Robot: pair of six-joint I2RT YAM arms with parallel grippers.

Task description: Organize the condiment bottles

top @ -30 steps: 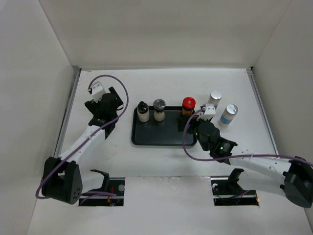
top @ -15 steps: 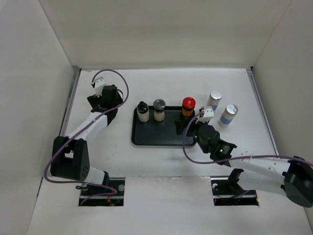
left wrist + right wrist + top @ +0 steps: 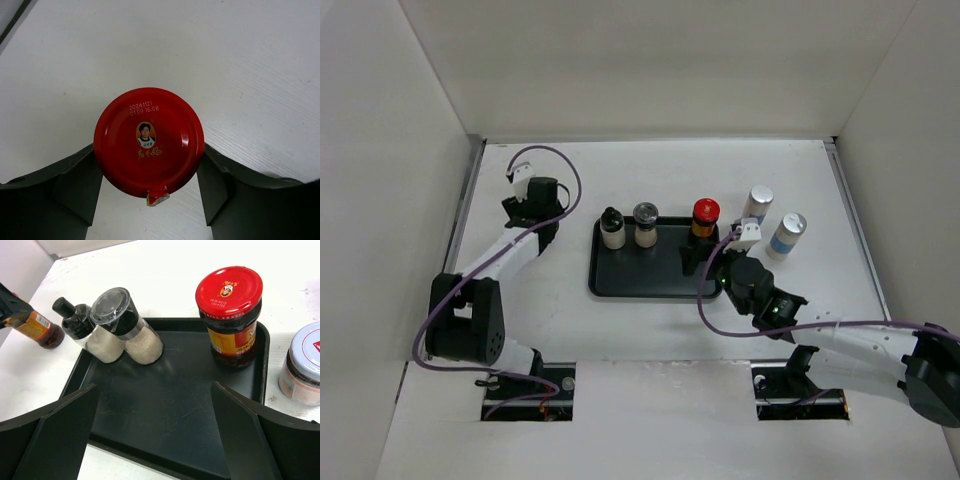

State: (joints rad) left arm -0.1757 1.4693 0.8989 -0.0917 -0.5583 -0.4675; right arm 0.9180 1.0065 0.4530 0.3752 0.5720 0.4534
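- While the left arm (image 3: 505, 258) reaches over the table (image 3: 620, 330) left of the black tray (image 3: 640, 272), its jaws are clamped on the first red-capped jar (image 3: 149, 141), one pressing each side of the cap.
- The cap faces the left wrist camera squarely and shows a small portrait, gold characters and a printed date code.
- From the right wrist camera this jar appears tilted, with an orange label and brown contents. Whether its base touches the table cannot be told.
- The right arm (image 3: 850, 338) holds its jaws spread wide above the tray's near right part, gripping nothing.
- The second red-capped jar (image 3: 230, 315) stands upright in the tray's far right corner.
- Two cream-filled shakers stand close together along the tray's far edge toward the left: the nozzle-capped shaker (image 3: 82, 335) is nearer the left corner, and the flip-capped shaker (image 3: 131, 330) is just to its right.
- The first silver-lidded jar (image 3: 760, 203) stands on the table just beyond the tray's far right corner.
- The second silver-lidded jar (image 3: 788, 235) stands near it, farther right and closer to the arms.
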